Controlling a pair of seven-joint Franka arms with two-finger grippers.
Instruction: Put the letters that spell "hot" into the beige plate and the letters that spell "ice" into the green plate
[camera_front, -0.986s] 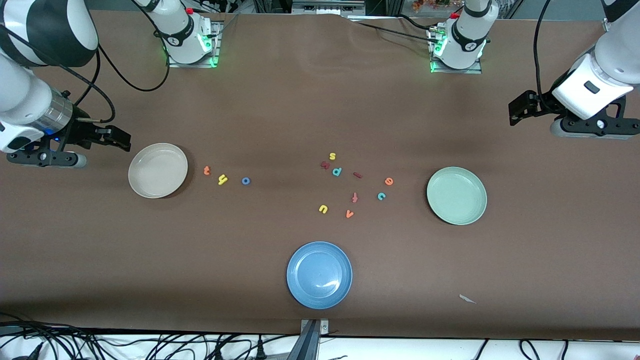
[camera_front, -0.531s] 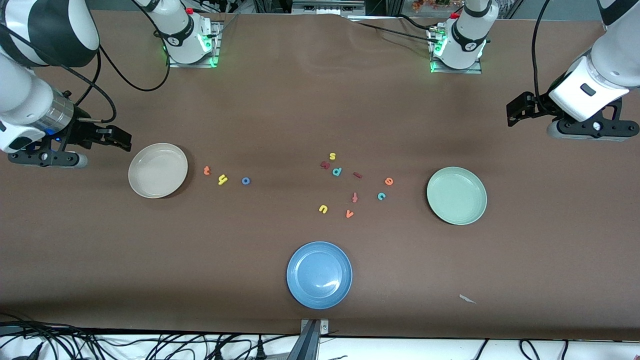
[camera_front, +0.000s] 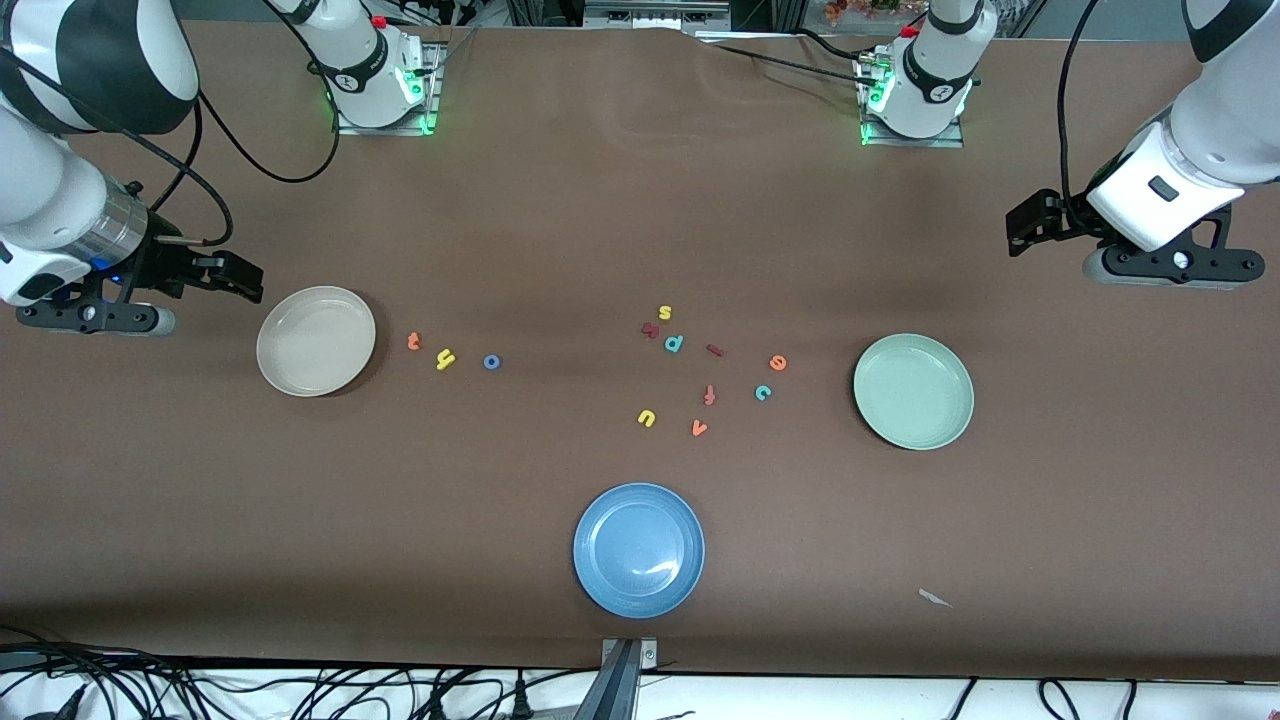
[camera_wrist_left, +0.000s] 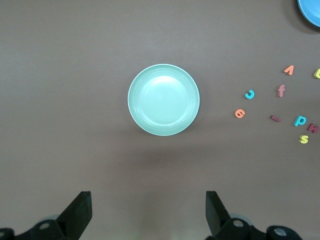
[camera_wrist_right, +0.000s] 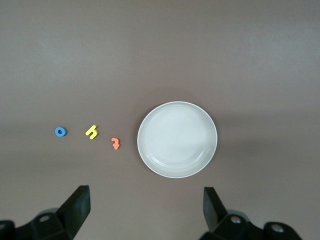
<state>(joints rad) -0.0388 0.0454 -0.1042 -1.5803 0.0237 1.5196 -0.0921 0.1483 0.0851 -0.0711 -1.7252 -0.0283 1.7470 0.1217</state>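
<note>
The right arm is reaching down from its base toward its own end of the table, its wrist bent so the right gripper is pointing straight down, up in the air. Its fingers are standing wide apart, gripping nothing. The left arm is leaning out over its end of the table in the same way, the left gripper hanging in the air and facing down. Its fingers are also spread wide and holding nothing.
</note>
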